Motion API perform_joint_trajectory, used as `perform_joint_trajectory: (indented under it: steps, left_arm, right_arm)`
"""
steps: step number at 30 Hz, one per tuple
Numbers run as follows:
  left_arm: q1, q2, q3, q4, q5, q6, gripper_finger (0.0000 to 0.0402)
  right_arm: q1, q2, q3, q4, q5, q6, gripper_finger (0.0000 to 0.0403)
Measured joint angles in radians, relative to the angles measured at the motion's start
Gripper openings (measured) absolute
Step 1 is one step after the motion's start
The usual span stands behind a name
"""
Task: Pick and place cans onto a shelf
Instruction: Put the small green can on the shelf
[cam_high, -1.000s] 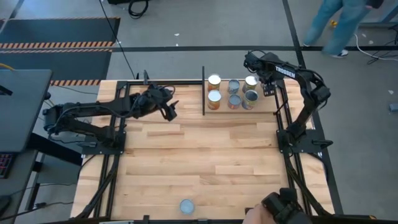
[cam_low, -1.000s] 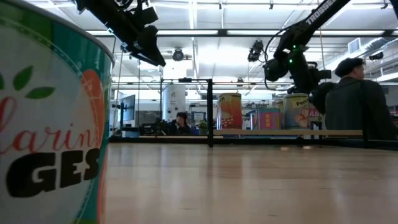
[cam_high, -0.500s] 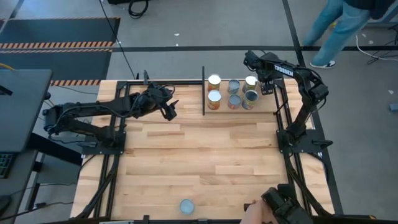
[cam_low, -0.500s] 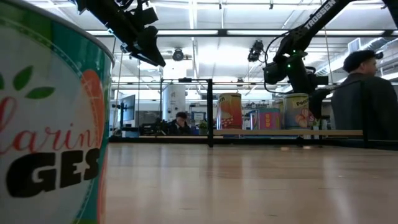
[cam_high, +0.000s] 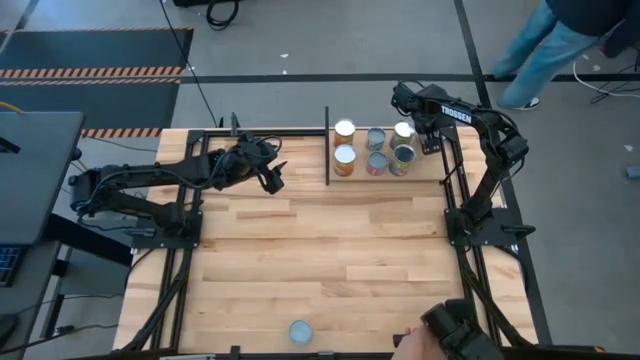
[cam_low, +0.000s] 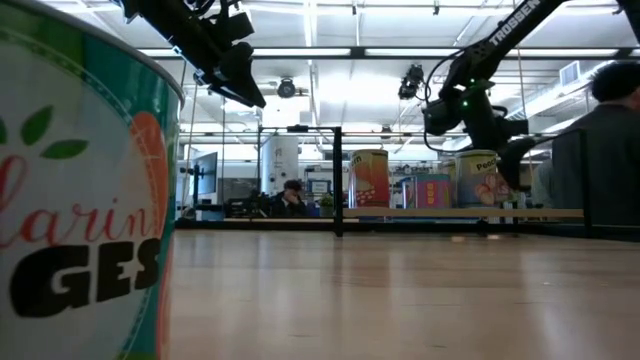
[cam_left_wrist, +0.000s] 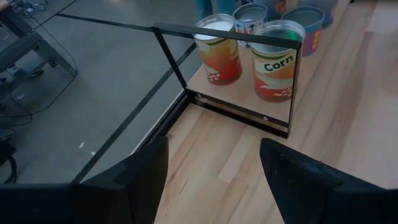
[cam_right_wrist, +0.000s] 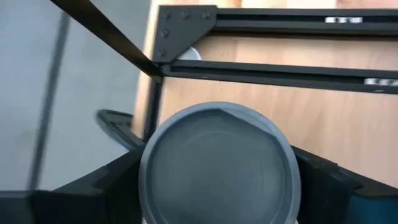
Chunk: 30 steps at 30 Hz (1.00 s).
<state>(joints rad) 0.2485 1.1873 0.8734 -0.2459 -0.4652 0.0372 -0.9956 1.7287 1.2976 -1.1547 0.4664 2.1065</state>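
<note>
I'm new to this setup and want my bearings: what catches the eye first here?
A cluster of six cans on the shelf at the table's far edge, with the right gripper over its right end, fingers astride a grey-topped can. One lone can sits at the near edge. The left gripper hangs open left of the shelf.

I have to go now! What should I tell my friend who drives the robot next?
Right gripper: at the shelf's far right corner, fingers around a grey-topped can.
Left gripper: open, empty, hovering left of the shelf.
Done: six cans stand on the shelf in two rows.
Left: one can waits at the table's near edge. Let go, back away, then fetch it.
</note>
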Motion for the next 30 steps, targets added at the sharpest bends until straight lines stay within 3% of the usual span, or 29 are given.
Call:
perform_joint_trajectory:
  steps: [4,16,24,30]
  left_arm:
    - [0.0,0.0,0.0,0.0,0.0,0.0,0.0259]
    - [0.0,0.0,0.0,0.0,0.0,0.0,0.0259]
    - [0.0,0.0,0.001,0.0,0.0,-0.002,0.0259]
    - [0.0,0.0,0.001,0.0,0.0,-0.008,0.0259]
  right_arm:
    - [-0.014,0.003,0.0,-0.005,-0.038,-0.039,0.0323]
    - [-0.005,0.0,0.0,0.025,-0.018,-0.07,0.0328]
    - [-0.002,-0.004,0.0,0.006,-0.015,-0.068,0.0295]
    - [-0.001,-0.008,0.0,0.002,-0.015,-0.076,0.0332]
